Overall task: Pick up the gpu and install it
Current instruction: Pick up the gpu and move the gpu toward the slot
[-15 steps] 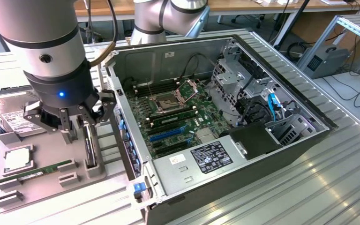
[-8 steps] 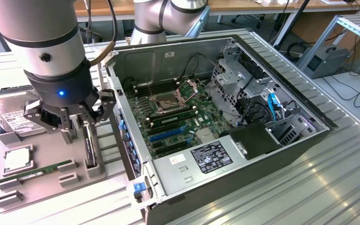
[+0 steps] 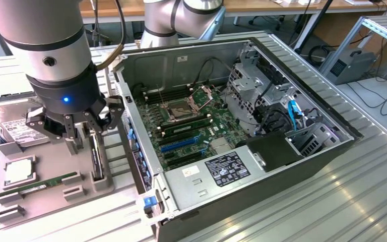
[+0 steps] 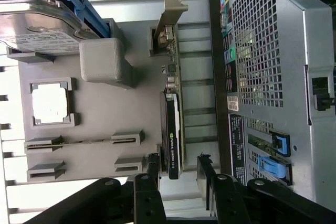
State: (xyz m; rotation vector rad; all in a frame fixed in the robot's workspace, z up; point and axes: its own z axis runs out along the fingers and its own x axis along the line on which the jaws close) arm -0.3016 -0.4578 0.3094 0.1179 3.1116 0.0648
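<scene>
The gpu (image 3: 97,159) stands on its long edge in a slot of the grey holder tray (image 3: 52,204), at the exterior view's left beside the open computer case (image 3: 247,131). In the wrist view the gpu (image 4: 172,124) shows edge-on, with its black cooler toward me and its silver bracket at the far end. My gripper (image 3: 91,133) hangs directly over the card, open. Its black fingers (image 4: 152,167) stand one on each side of the card's near end, my gripper (image 4: 178,169) straddling it with a small gap on both sides.
The tray also holds a hard drive (image 3: 18,128), a square processor (image 3: 18,171) and a thin RAM stick (image 3: 39,185). Inside the case the motherboard's blue expansion slots (image 3: 180,144) lie near the case wall closest to the tray. The case's perforated rear panel (image 4: 273,77) runs alongside the card.
</scene>
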